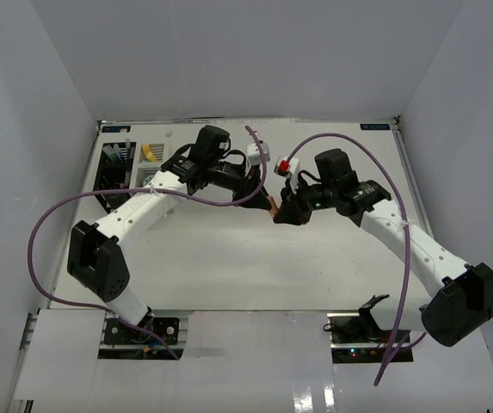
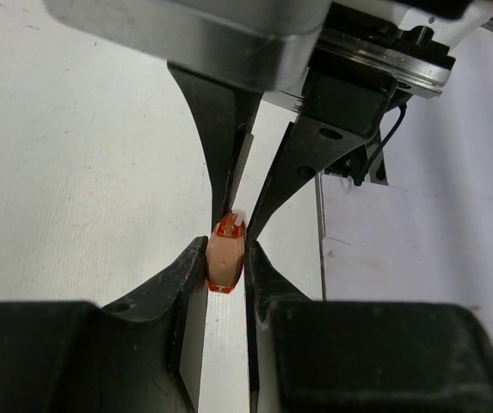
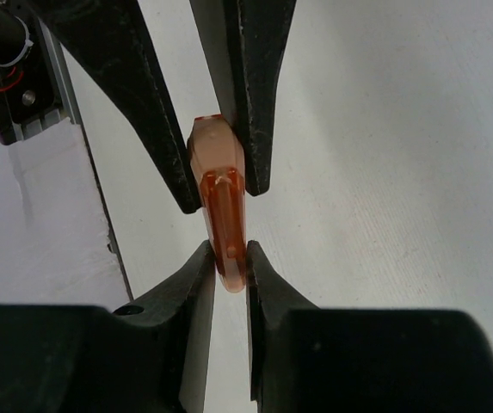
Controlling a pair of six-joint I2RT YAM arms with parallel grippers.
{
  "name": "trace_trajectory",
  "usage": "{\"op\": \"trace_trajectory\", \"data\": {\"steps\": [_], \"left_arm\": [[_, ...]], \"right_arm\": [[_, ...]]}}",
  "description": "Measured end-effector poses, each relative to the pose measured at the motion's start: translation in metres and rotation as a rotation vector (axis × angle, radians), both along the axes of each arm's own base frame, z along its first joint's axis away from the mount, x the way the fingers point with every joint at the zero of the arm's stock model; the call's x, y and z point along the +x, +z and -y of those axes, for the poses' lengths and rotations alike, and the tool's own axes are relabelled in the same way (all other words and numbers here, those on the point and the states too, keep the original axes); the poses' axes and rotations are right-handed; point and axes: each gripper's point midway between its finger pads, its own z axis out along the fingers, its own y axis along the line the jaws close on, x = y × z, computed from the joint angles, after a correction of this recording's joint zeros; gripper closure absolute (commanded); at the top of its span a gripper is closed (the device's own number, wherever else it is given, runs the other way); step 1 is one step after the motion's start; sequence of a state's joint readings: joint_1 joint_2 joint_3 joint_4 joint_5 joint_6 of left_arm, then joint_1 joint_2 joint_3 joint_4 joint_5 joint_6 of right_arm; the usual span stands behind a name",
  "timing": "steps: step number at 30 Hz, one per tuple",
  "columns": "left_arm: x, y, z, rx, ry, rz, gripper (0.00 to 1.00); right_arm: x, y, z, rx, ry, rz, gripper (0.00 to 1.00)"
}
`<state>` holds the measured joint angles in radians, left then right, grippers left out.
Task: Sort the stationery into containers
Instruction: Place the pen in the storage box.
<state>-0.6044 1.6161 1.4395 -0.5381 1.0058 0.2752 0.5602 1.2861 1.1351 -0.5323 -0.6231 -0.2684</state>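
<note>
While both grippers pinch it, one orange marker [image 3: 221, 202] sits mid-air, well to the right of the black organizer [image 1: 113, 172].
Left gripper [image 2: 226, 255]: clenched on one end of the marker. Right gripper [image 3: 226, 254]: clenched on the opposite end, its tips facing the left pair and nearly meeting them. White organizer [image 1: 153, 162]: just right of the black organizer, touching or nearly so, with a yellow item showing inside. Both organizers stand well apart from the marker.
</note>
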Motion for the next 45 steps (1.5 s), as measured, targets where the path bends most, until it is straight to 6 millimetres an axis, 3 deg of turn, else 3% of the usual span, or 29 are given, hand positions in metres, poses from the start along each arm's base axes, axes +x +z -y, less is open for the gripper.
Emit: {"op": "trace_trajectory", "data": {"steps": [4, 5, 7, 8, 9, 11, 14, 20, 24, 27, 31, 34, 36, 37, 41, 45], "left_arm": [[-0.004, 0.007, 0.001, -0.008, -0.001, 0.003, 0.83], [-0.006, 0.009, 0.001, -0.014, -0.005, 0.003, 0.9], [-0.007, 0.014, 0.002, -0.028, -0.012, 0.0, 0.96], [-0.008, 0.015, 0.002, -0.033, -0.015, -0.002, 1.0], [-0.01, 0.016, 0.002, -0.033, -0.018, -0.015, 1.0], [-0.018, 0.011, 0.003, -0.023, -0.034, -0.046, 1.0], [-0.025, 0.01, 0.002, -0.022, -0.044, -0.072, 1.0], [-0.032, 0.014, -0.001, -0.021, -0.044, -0.073, 1.0], [-0.029, 0.004, -0.003, 0.016, -0.003, -0.074, 1.0], [-0.017, -0.007, -0.008, 0.065, 0.079, -0.071, 1.0], [0.013, -0.02, -0.026, 0.143, 0.291, -0.061, 1.0], [0.046, -0.026, -0.056, 0.208, 0.571, -0.036, 1.0], [0.071, -0.024, -0.088, 0.24, 0.799, -0.006, 1.0], [0.08, -0.02, -0.106, 0.246, 0.901, 0.004, 1.0], [0.117, 0.0, -0.184, 0.232, 1.286, 0.013, 1.0], [0.138, 0.0, -0.27, 0.258, 1.612, -0.022, 1.0]], "right_arm": [[-0.003, 0.007, 0.002, 0.034, -0.002, 0.034, 0.92], [-0.005, 0.009, 0.002, 0.04, -0.004, 0.035, 0.84], [-0.006, 0.013, 0.002, 0.052, -0.008, 0.036, 0.68], [-0.006, 0.015, 0.002, 0.056, -0.011, 0.035, 0.51], [-0.005, 0.018, 0.0, 0.07, -0.016, 0.041, 0.42], [0.001, 0.03, -0.004, 0.107, -0.017, 0.093, 0.3], [0.0, 0.035, -0.001, 0.12, -0.026, 0.107, 0.21], [-0.004, 0.047, 0.001, 0.147, -0.023, 0.14, 0.15], [-0.013, 0.054, 0.007, 0.165, -0.023, 0.167, 0.13], [-0.027, 0.05, 0.016, 0.168, -0.036, 0.163, 0.11], [-0.04, 0.047, 0.031, 0.166, -0.093, 0.17, 0.07], [-0.045, 0.05, 0.042, 0.17, -0.153, 0.19, 0.05], [-0.047, 0.055, 0.05, 0.178, -0.197, 0.203, 0.02], [-0.048, 0.056, 0.053, 0.181, -0.218, 0.206, 0.09], [-0.045, 0.064, 0.065, 0.195, -0.323, 0.222, 0.1], [-0.045, 0.068, 0.073, 0.203, -0.376, 0.23, 0.1]]}}
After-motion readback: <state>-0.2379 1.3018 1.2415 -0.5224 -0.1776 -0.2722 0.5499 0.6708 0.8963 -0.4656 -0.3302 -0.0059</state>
